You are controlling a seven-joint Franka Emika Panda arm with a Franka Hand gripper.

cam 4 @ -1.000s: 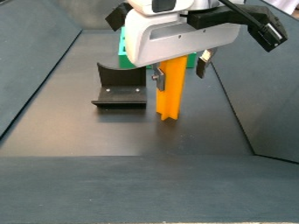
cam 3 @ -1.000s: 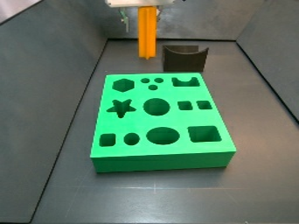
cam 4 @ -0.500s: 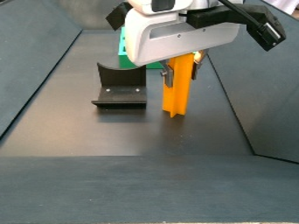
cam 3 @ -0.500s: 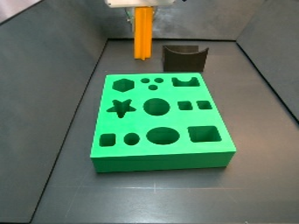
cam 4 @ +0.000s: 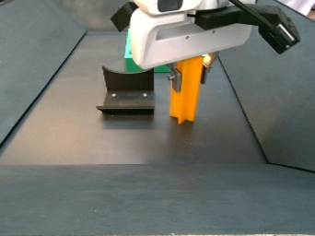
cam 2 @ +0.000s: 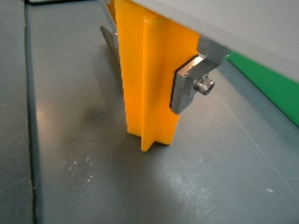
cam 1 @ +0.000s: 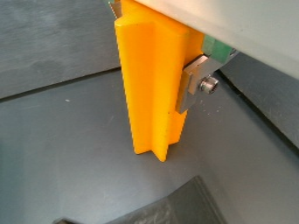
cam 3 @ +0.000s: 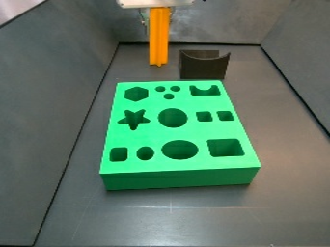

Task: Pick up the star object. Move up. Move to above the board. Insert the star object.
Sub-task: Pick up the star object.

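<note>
**Orange star peg clamped upright between the jaws, standing on the floor**

The board [cam 3: 175,135] fills the middle of the dark floor [cam 3: 290,193] in a side view, a bright-green block with its star hole at about nine o'clock on its top face. In a side view only a sliver of it shows behind the white wrist housing [cam 4: 185,41].

The dark U-shaped block [cam 3: 204,64] stands just beyond the board's far edge, at roughly one o'clock from the board's centre; in a side view it sits on the floor beside the peg [cam 4: 127,92].

The star object [cam 3: 158,37] stands upright at about eleven o'clock from the board, beyond its far edge and apart from it. In a side view its lower end [cam 4: 186,90] rests on the floor.

The gripper [cam 4: 187,74] is at the far end of the floor, holding the peg's upper part. In both wrist views the ridged orange peg [cam 1: 149,87] [cam 2: 152,79] fills the gap between the jaws, with a silver finger plate [cam 1: 198,80] [cam 2: 195,79] pressed flat against one side. The jaws are closed on it, leaving most of its length below them.
</note>
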